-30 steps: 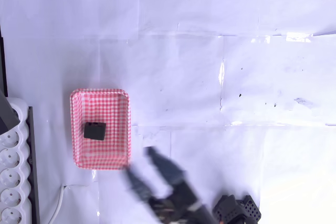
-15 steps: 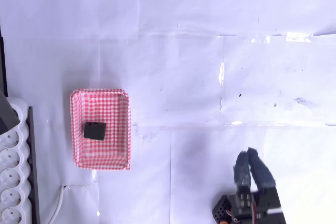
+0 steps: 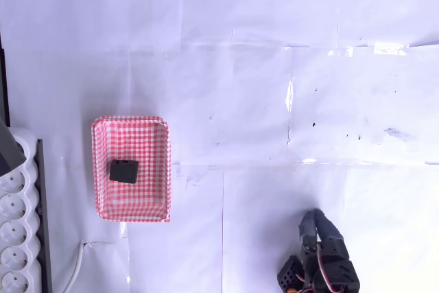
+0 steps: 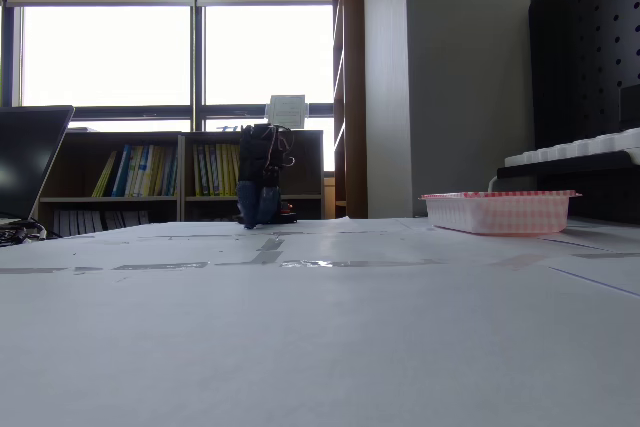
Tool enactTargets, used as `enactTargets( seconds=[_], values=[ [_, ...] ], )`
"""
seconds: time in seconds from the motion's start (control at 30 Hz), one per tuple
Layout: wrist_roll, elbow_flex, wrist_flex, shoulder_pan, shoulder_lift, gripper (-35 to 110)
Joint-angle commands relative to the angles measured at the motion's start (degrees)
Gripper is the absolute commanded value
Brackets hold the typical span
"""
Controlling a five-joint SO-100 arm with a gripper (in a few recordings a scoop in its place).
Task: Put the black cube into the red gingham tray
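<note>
The black cube (image 3: 124, 170) lies inside the red gingham tray (image 3: 161, 169), a little left of the tray's middle in the overhead view. The tray (image 4: 497, 211) stands at the right in the fixed view, where its rim hides the cube. My gripper (image 3: 314, 222) is folded back near the bottom edge of the overhead view, far right of the tray, fingers together and holding nothing. In the fixed view the arm and gripper (image 4: 259, 213) stand upright at the far end of the table.
A white power strip (image 3: 17, 238) lies at the bottom left, with its cable (image 3: 77, 265) just below the tray. White paper sheets taped together cover the table (image 3: 274, 101). A laptop (image 4: 25, 162) sits at the left in the fixed view.
The gripper swung from beside the tray's lower right corner to the right, then drew back toward the arm's base. The cube and tray have not moved.
</note>
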State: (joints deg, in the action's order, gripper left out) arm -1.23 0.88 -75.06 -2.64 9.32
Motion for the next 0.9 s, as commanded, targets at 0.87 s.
enactTargets(
  seconds=[0.87],
  values=[
    [-0.5,0.0,-1.2,-0.7,0.7,1]
  ],
)
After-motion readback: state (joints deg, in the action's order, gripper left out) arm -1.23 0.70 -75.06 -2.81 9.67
